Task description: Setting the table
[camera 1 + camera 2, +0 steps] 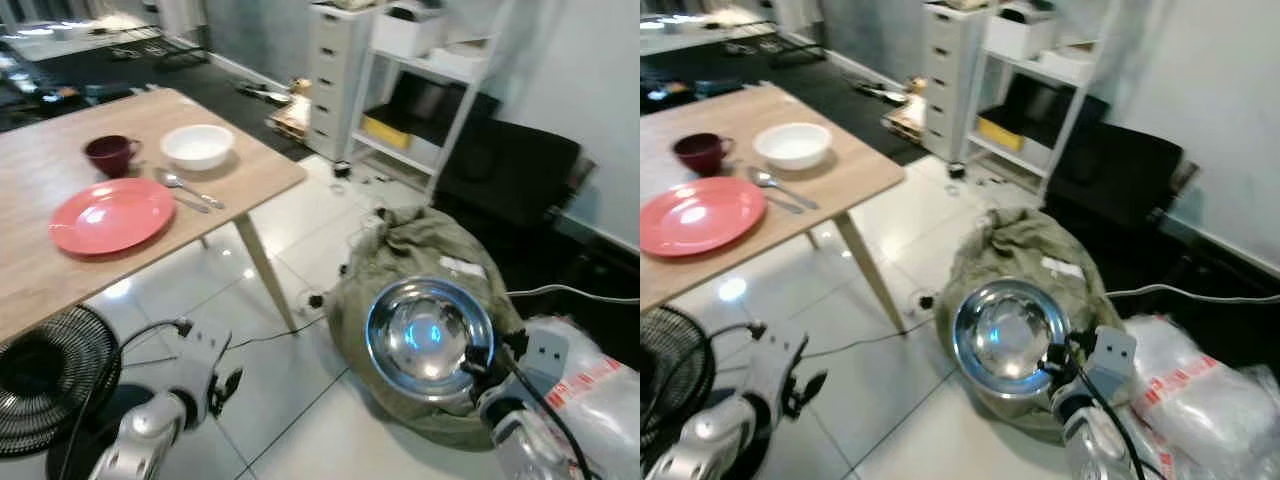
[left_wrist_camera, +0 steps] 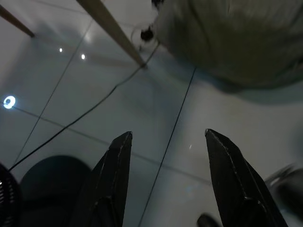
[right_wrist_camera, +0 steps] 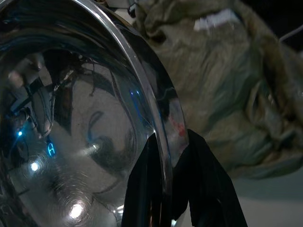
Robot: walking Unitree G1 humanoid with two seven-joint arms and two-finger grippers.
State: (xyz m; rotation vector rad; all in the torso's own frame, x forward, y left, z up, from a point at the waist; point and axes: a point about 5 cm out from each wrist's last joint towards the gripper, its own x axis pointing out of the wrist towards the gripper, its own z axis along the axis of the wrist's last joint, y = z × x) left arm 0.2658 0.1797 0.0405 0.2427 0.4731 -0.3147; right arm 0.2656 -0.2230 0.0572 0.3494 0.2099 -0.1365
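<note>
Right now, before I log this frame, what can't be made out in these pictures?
- Contents of the dark red cup: too small and blurred in the eye views.
- Part of the pink plate: cut off by the right eye view's left edge.
- What the green sack holds: its cloth hides it, and the steel bowl in the right gripper covers part of it.
- Second utensil beside the spoon: too blurred to name.
- Left gripper: open over floor.
</note>
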